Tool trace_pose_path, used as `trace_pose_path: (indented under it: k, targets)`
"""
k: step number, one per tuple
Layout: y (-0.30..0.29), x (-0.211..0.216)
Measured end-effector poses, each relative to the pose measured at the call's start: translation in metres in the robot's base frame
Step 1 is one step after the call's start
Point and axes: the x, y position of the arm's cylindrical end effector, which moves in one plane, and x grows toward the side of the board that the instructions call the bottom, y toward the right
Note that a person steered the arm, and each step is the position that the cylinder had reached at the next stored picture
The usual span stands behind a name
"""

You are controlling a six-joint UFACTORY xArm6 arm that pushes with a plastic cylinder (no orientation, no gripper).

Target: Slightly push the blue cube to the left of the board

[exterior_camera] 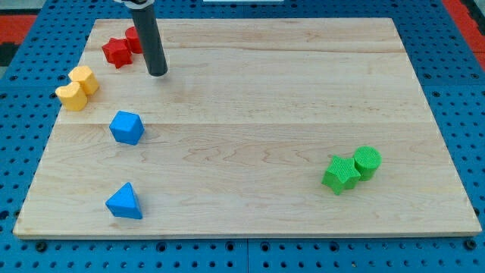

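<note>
Desk: I see a pale wooden desk with plank seams running across it, sitting on a blue pegboard surface.
Tool: mine is a straight dark rod with no jaws to spread or press together, so it pinches nothing; my tip rests on the wood near the view's top left.
Blue cube: the blue plastic cube sits on the left part of the desk, below my tip and slightly to the view's left, clearly apart from it.
Blue wedge: a blue triangular plastic block lies further toward the view's bottom, almost straight below the cube.
Red pair: a red star-shaped block and a second red block, its shape partly hidden by the rod, sit just left of the rod at the top left corner.
Yellow pair: two yellow rounded blocks touch each other by the left edge.
Green pair: a green star-shaped block touches a green cylinder at the lower right.
</note>
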Motion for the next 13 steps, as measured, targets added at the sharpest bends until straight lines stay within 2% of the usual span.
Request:
trace_pose_path:
  k: [2, 3, 4, 6, 7, 11, 13]
  targets:
    - [0.002, 0.081]
    - [-0.011, 0.14]
    - [-0.022, 0.18]
    - [0.001, 0.162]
    - [-0.044, 0.162]
    - [-0.005, 0.162]
    - [-0.025, 0.217]
